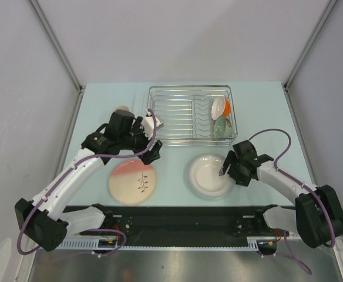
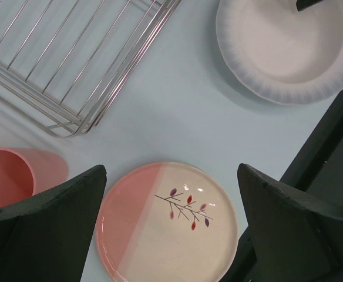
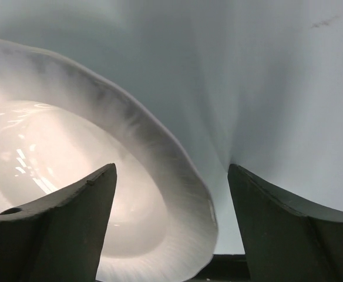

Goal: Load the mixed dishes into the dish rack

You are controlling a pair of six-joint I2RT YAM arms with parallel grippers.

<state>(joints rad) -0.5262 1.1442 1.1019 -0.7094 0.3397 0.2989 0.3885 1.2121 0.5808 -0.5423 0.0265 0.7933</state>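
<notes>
The silver wire dish rack [image 1: 183, 114] stands at the back of the table, with a small white-and-orange bowl [image 1: 220, 106] and a pale green bowl [image 1: 221, 126] on edge at its right end. The cream-and-pink plate [image 1: 132, 182] lies flat at the front left. My left gripper [image 2: 171, 170] hangs open above it, holding nothing. A pink cup [image 2: 7, 176] lies behind it. The large white plate [image 1: 209, 175] lies at the front right. My right gripper [image 3: 171, 167] is open, its jaws on either side of the plate's right rim [image 3: 180, 194].
The left arm [image 1: 121, 132] hides most of a pink cup [image 1: 122, 108] beside the rack's left end. The rack's near corner [image 2: 80, 120] is close to the left gripper. A black rail [image 1: 177, 214] runs along the table's near edge.
</notes>
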